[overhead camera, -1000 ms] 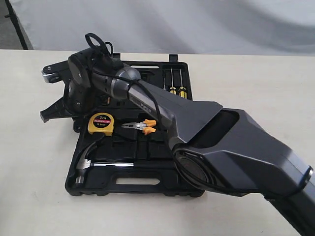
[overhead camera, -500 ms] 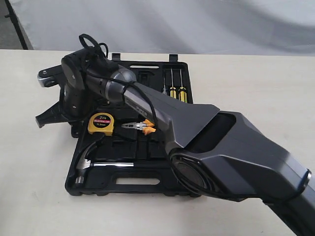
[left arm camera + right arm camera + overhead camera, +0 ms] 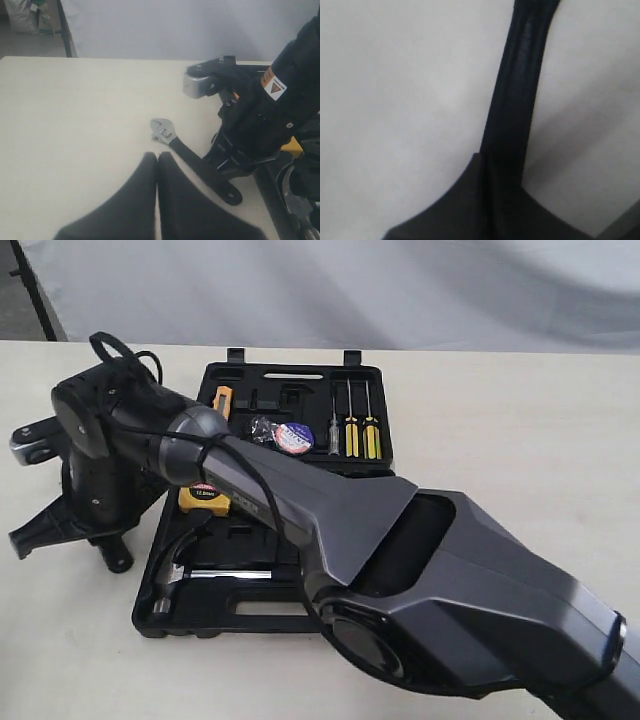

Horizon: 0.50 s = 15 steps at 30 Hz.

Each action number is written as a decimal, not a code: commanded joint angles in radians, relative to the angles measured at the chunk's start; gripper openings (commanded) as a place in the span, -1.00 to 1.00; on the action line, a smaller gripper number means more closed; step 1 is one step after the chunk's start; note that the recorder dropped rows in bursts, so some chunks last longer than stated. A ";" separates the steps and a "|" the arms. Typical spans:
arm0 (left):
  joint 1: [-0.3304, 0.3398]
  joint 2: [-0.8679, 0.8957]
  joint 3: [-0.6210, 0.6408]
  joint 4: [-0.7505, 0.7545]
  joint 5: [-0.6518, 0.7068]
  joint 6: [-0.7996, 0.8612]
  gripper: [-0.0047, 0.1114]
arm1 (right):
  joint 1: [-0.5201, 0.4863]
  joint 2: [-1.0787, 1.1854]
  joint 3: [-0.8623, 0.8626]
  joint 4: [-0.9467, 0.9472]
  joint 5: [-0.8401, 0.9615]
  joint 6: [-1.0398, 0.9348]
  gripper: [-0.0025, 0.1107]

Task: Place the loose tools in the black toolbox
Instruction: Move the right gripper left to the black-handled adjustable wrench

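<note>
The black toolbox (image 3: 262,612) lies open on the table. A steel claw hammer (image 3: 180,568) rests in its near half and the black tape roll (image 3: 294,437) in its far half. My right arm reaches across to the table left of the box. There my right gripper (image 3: 28,536) (image 3: 503,158) is shut on the black handle of the adjustable wrench (image 3: 169,137) (image 3: 520,85). The wrench's silver head points away from the box, and its handle end (image 3: 115,561) sticks out below the gripper. My left gripper (image 3: 157,155) hovers shut and empty a short way from the wrench head.
A yellow tape measure (image 3: 196,498) shows partly under the right arm, inside the box. Yellow-handled screwdrivers (image 3: 360,435) and an orange tool (image 3: 223,400) sit in the far half. The right arm's bulk covers the box's middle and right. Bare table surrounds the box.
The right arm has swung left and toward the table's near side, away from the box. The wrench's handle end moved with it. The tape roll and orange tool are now uncovered.
</note>
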 commanded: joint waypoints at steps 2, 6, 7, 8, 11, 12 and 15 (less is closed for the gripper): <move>0.003 -0.008 0.009 -0.014 -0.017 -0.010 -0.89 | 0.022 -0.056 0.008 0.034 0.035 -0.002 -0.96; 0.003 -0.008 0.009 -0.014 -0.017 -0.010 -0.89 | 0.022 -0.095 0.008 0.017 0.035 -0.034 -0.96; 0.003 -0.008 0.009 -0.014 -0.017 -0.010 -0.89 | 0.022 -0.100 0.008 0.009 0.028 -0.055 -0.96; 0.003 -0.008 0.009 -0.014 -0.017 -0.010 -0.89 | 0.022 -0.106 0.008 0.003 0.010 -0.068 -0.96; 0.003 -0.008 0.009 -0.014 -0.017 -0.010 -0.89 | 0.022 -0.108 0.008 -0.055 -0.041 -0.073 -0.96; 0.003 -0.008 0.009 -0.014 -0.017 -0.010 -0.89 | 0.022 -0.103 0.008 -0.075 -0.056 -0.073 -0.96; 0.003 -0.008 0.009 -0.014 -0.017 -0.010 -0.89 | 0.022 -0.070 0.008 -0.095 -0.078 -0.073 -0.96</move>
